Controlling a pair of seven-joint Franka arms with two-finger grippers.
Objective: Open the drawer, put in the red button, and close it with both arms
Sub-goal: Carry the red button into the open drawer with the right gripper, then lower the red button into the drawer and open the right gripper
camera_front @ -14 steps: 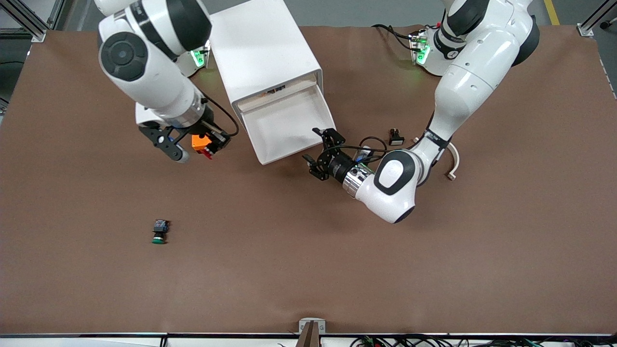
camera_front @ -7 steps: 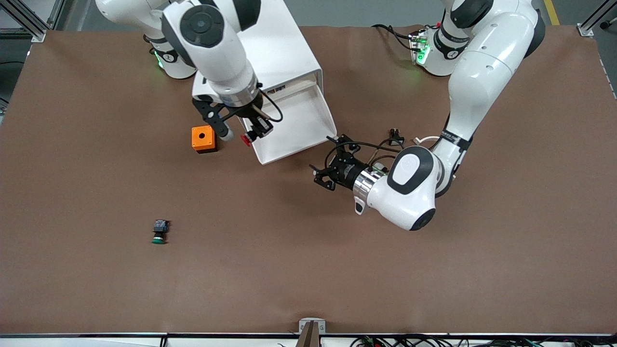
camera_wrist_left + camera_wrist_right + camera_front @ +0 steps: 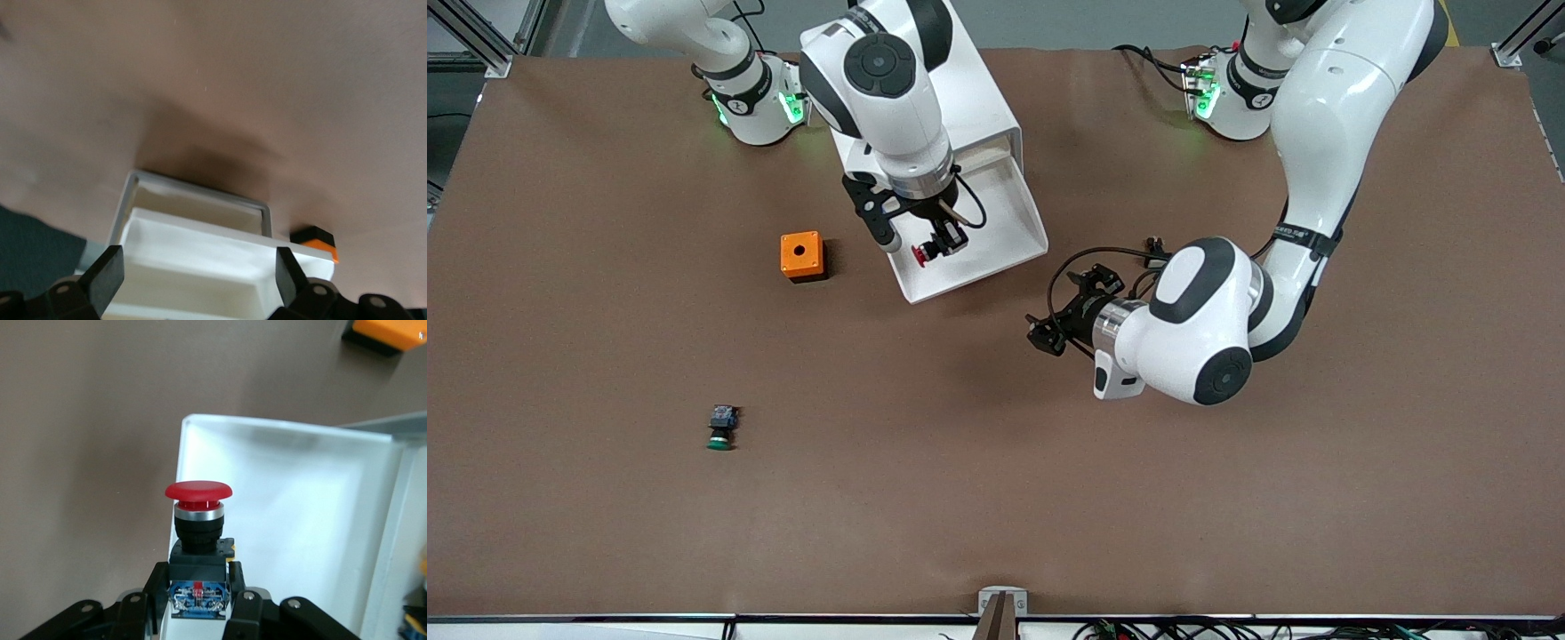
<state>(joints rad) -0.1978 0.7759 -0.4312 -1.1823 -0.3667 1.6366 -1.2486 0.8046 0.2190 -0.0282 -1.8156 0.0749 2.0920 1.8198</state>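
Brown matting covered the table (image 3: 996,498); landmark for all positions was the white cabinet (image 3: 925,89) with its drawer (image 3: 996,240) pulled open toward the front camera.

Green button (image 3: 720,430): lay on the table, well apart from the cabinet, nearer the front camera and toward the right arm's end.

Orange box (image 3: 801,256): sat on the table beside the open drawer, toward the right arm's end, apart from it.

Right gripper (image 3: 935,245): hung over the open drawer, above the drawer's corner nearest the orange box. Jaws were pressed on the red button (image 3: 919,256), pinching its black-and-blue body from both sides. In the right wrist view the button (image 3: 198,520) stood out from the fingertips (image 3: 245,600), red cap pointing away from the gripper, cap over the drawer's rim (image 3: 181,453) with white drawer floor on one side and brown table on the other. Button was up in the air, not resting in the drawer.

Left gripper (image 3: 1060,318): was over bare table just beside the drawer's front corner, toward the left arm's end. Jaws spread wide, nothing between them. Left wrist view showed both fingertips (image 3: 100,280) apart, with the drawer (image 3: 200,253) and the orange box (image 3: 315,241) seen past them.

Small black part (image 3: 1156,243): sat on the table toward the left arm's end of the drawer, partly hidden by the left arm.
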